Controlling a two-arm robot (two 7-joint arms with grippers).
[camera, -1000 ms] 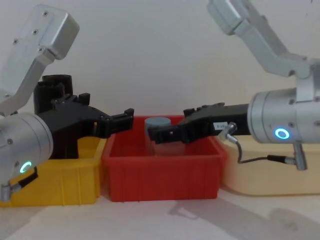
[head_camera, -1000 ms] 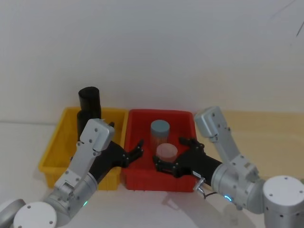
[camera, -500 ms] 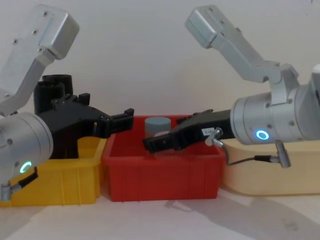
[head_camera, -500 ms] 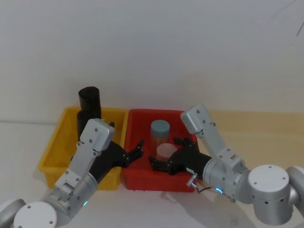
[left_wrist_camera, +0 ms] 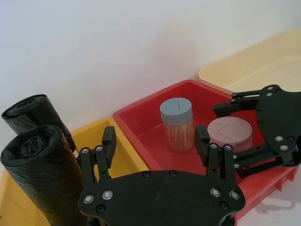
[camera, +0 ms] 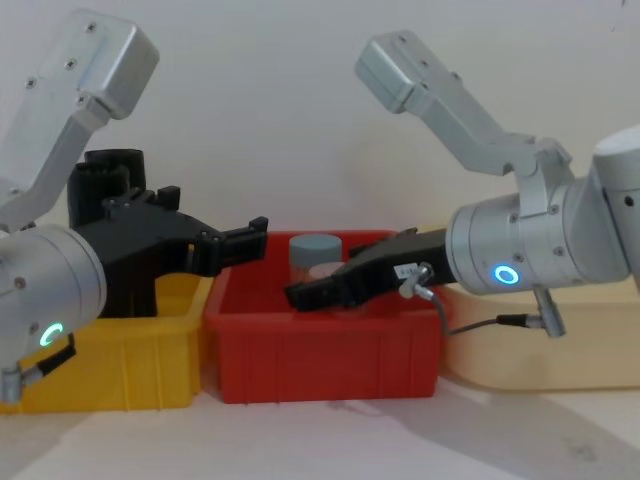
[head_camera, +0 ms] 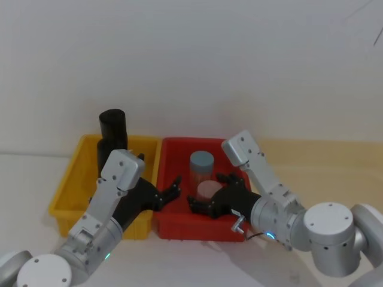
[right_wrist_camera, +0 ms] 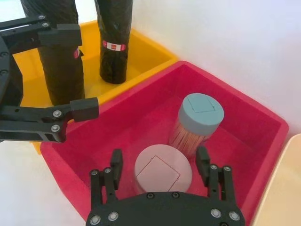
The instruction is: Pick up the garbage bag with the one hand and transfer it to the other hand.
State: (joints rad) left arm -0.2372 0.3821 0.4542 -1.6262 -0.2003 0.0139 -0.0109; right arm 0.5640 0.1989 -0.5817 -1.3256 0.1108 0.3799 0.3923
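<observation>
Two black rolls are standing upright in the yellow bin (head_camera: 70, 185). The garbage bag (left_wrist_camera: 42, 188) is the one nearer the robot, with the labelled roll (right_wrist_camera: 114, 28) just beside it at 12 o'clock in the head view. The left gripper (left_wrist_camera: 155, 135) is hovering at about 4 o'clock of the garbage bag, fingers spread wide and nothing between them. The bag is standing outside the gap, just beside one finger. At 3 o'clock the right gripper (right_wrist_camera: 159, 161) is coming down open over the red bin (camera: 320, 345), above the pink-lidded jar (right_wrist_camera: 162, 176), with the grey-lidded jar (right_wrist_camera: 200, 113) beyond it at 12 o'clock.

Step in hand, as judged: bringing the right gripper onto the pink-lidded jar. Doing it well probably means:
- coming down until the jar is sitting centred between the fingers;
- gripping around its middle rather than its top;
- lifting straight up, so the grey-lidded jar is not being toppled and one end is being left free for the left gripper.
</observation>
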